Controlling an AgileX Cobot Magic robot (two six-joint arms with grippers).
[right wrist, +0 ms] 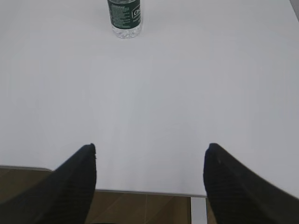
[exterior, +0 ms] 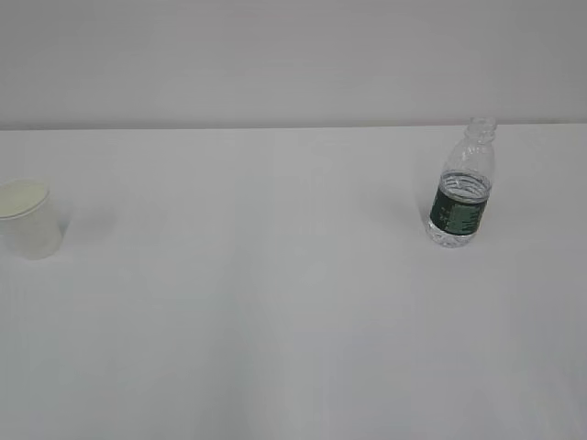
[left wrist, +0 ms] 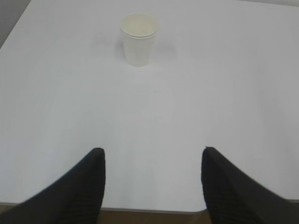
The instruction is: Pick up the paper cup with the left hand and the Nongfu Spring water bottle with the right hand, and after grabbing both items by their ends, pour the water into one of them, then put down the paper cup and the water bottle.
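Upright on the white worktop [exterior: 293, 302], the paper cup [exterior: 29, 220] stands well to the left of the Nongfu Spring water bottle [exterior: 461, 188], both untouched. Well short of the bottle, the left tool [left wrist: 154, 161] and right tool [right wrist: 150, 158] hang at the worktop's near edge, fingers spread and empty.

You see the paper cup [exterior: 27, 220] upright at the table's [exterior: 275, 321] left edge, the water bottle [exterior: 461, 191] upright toward its far right.
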